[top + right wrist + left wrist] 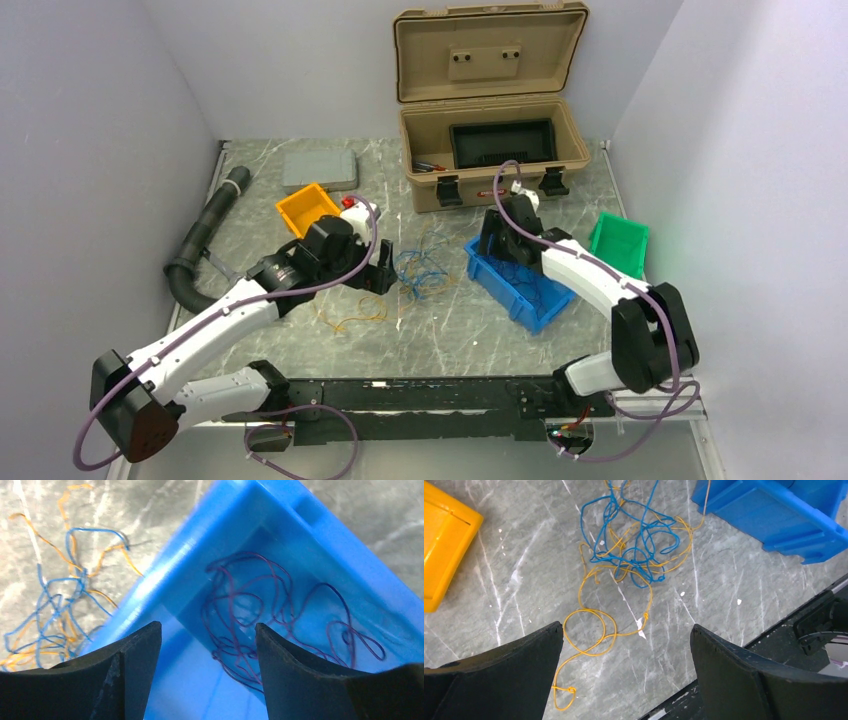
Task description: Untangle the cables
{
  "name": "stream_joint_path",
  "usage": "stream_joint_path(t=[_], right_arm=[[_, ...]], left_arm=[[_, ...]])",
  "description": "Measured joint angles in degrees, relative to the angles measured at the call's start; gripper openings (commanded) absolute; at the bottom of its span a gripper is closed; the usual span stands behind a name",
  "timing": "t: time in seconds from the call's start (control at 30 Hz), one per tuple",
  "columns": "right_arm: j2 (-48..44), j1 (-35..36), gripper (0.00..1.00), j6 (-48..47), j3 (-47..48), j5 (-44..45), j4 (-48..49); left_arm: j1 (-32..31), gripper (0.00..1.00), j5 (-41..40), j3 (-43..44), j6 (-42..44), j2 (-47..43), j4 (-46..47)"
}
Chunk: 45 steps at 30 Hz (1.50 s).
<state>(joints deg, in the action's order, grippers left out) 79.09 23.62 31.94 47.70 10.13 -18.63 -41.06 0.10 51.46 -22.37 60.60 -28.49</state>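
A tangle of thin blue wires and orange-yellow wires lies on the marble table between the two arms; the tangle also shows in the top view and at the left of the right wrist view. Thin dark purple wires lie loose inside the blue bin. My left gripper is open and empty, well above the table near the orange-yellow loops. My right gripper is open and empty, over the far end of the blue bin.
An orange bin stands behind the left gripper and a green bin at the right. An open tan case sits at the back, a grey pad to its left. A black corrugated hose runs along the left edge.
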Motion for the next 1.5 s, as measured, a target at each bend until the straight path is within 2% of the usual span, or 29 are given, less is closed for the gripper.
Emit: stream_joint_path(t=[0.17, 0.27, 0.5, 0.63, 0.73, 0.83, 0.9, 1.0, 1.1, 1.13, 1.17, 1.23, 1.27, 1.4, 1.5], right_arm=[[5.60, 0.04, 0.73, -0.68, 9.46, -1.18, -0.59], [5.84, 0.04, 0.74, -1.64, 13.57, -1.03, 0.07], [-2.73, 0.04, 0.75, -4.52, 10.32, -1.90, -0.63], [-10.47, 0.52, 0.78, -6.82, 7.06, -6.27, -2.54], [-14.36, 3.13, 0.79, -7.78, 6.21, -9.11, -4.15], [-16.59, 9.11, 0.79, -7.93, 6.03, -10.80, -5.05], [-16.76, 13.84, 0.78, -7.54, 6.03, -11.10, -5.07], [-15.61, 19.80, 0.77, -6.05, 5.92, -11.28, -4.85], [-14.51, 23.17, 0.76, -3.96, 4.48, -11.26, -3.26], [-14.36, 23.63, 0.76, -3.21, 3.69, -11.26, -2.54], [-14.19, 23.87, 0.76, -2.51, 2.82, -11.26, -1.84], [-13.84, 24.20, 0.76, -1.38, 1.62, -11.21, -1.18], [-13.70, 24.33, 0.76, -0.94, 1.27, -11.17, -1.03], [-13.88, 24.48, 0.75, -0.02, 1.01, -9.94, -0.94], [-15.10, 24.50, 0.75, 0.17, 0.46, -8.57, -0.98]], left_arm=[[0.52, 0.99, -1.99, -0.68, 0.00, 1.11, -0.33], [0.72, 0.99, -3.32, -0.68, 0.07, 3.17, -1.46], [0.83, 0.93, -3.98, -4.17, 0.09, 8.17, -3.19], [0.85, 0.92, -2.64, -7.34, -0.35, 10.78, -2.91], [0.87, 0.91, -1.90, -8.48, -1.07, 12.87, -2.36], [0.87, 0.86, -1.18, -9.88, -1.49, 13.66, -1.31], [0.87, 0.79, -0.46, -10.88, -1.79, 13.66, -0.61], [0.90, 0.61, 1.03, -11.78, -2.38, 14.58, 1.07], [0.96, 0.55, 2.14, -11.82, -2.80, 16.79, 2.93], [0.96, 0.49, 2.38, -11.82, -2.84, 17.62, 3.56], [0.98, 0.38, 2.60, -11.80, -2.82, 18.47, 4.11], [1.05, 0.10, 2.71, -11.28, -3.02, 19.85, 4.24], [1.14, 0.00, 2.80, -10.88, -2.97, 20.35, 4.66], [1.14, 0.00, 2.84, -9.40, -2.34, 21.31, 4.76], [1.14, 0.00, 1.97, -8.26, -2.08, 18.73, 3.13]])
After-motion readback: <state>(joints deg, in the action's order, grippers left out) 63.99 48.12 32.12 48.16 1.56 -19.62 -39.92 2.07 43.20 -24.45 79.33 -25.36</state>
